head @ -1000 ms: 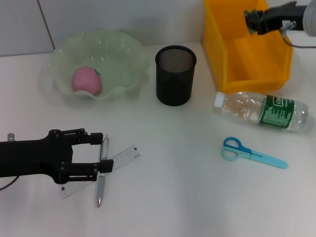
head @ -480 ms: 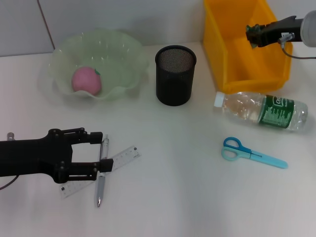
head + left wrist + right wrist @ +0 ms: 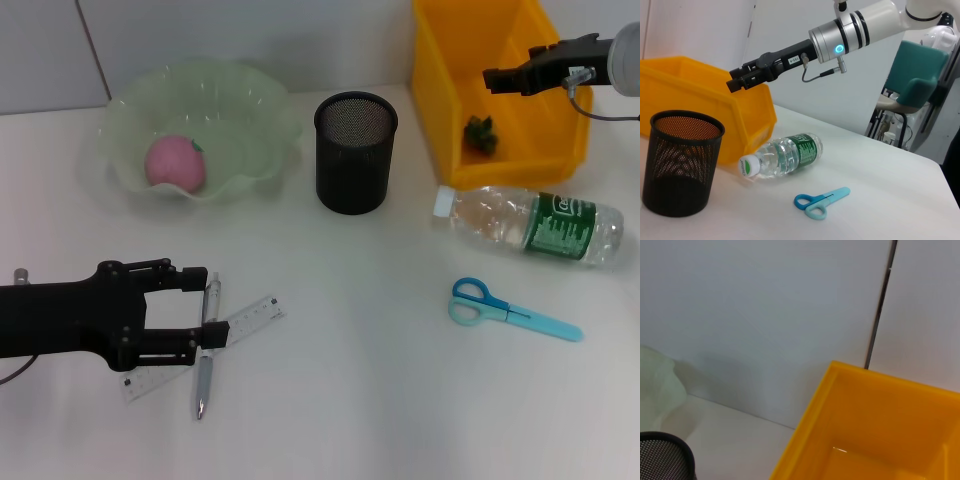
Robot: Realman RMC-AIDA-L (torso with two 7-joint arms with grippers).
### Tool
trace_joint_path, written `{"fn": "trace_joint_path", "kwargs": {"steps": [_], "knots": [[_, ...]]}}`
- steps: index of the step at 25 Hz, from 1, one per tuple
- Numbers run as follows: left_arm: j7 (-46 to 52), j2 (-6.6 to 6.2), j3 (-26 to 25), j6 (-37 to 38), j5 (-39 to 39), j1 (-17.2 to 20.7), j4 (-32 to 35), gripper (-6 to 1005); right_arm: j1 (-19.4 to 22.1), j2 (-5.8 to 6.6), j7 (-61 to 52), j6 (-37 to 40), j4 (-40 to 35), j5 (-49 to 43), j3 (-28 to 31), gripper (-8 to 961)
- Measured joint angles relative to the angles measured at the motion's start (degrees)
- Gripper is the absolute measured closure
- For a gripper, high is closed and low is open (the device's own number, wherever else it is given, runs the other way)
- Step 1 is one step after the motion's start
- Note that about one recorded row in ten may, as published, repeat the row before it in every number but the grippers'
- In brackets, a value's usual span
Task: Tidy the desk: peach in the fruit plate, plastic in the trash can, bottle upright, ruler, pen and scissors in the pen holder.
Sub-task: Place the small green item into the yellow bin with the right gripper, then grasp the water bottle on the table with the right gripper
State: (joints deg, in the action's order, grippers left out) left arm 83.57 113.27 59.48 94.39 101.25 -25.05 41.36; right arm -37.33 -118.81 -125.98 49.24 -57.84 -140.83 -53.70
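Your right claw point(image 3: 497, 78): over yellow bin point(image 3: 450, 120), jaws opening, empty. Plastic scrap point(image 3: 481, 134) inside bin. Your left claw point(image 3: 205, 311): jaws apart, well above pen point(image 3: 205, 350) and ruler point(image 3: 250, 322) on counter point(image 3: 350, 400).

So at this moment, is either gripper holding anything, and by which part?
The right gripper holds nothing; it hangs over the yellow bin, where the green plastic scrap lies. The left gripper is open, its fingers well above the pen, not gripping it.

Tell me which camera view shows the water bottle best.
The left wrist view: the bottle lies on its side, cap and green label plain. The head view shows it too, whole, from above. The right wrist view misses it entirely.
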Motion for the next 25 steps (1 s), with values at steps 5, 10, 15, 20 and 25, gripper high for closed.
{"fn": "trace_joint_path", "kwargs": {"steps": [5,10,15,20,25], "knots": [[0.0,0.01,0.0,0.0,0.0,0.0,0.0,197,0.0,-0.02,0.0,0.0,-0.3,0.4,0.0,199],[0.0,-0.04,0.0,0.0,0.0,0.0,0.0,197,1.4,-0.03,0.0,1.5,-2.8,4.9,0.0,199],[-0.2,-0.07,-1.1,0.2,0.0,0.0,-0.1,197,4.0,0.13,0.4,7.5,-8.3,10.7,0.0,198],[-0.2,-0.07,-1.1,0.3,0.0,0.0,0.0,198,5.3,0.00,0.5,14.6,-13.5,11.2,-0.2,198],[-0.2,-0.07,-1.1,0.3,0.0,0.0,0.1,198,5.3,0.54,1.4,25.1,-18.6,10.2,0.0,198]]}}
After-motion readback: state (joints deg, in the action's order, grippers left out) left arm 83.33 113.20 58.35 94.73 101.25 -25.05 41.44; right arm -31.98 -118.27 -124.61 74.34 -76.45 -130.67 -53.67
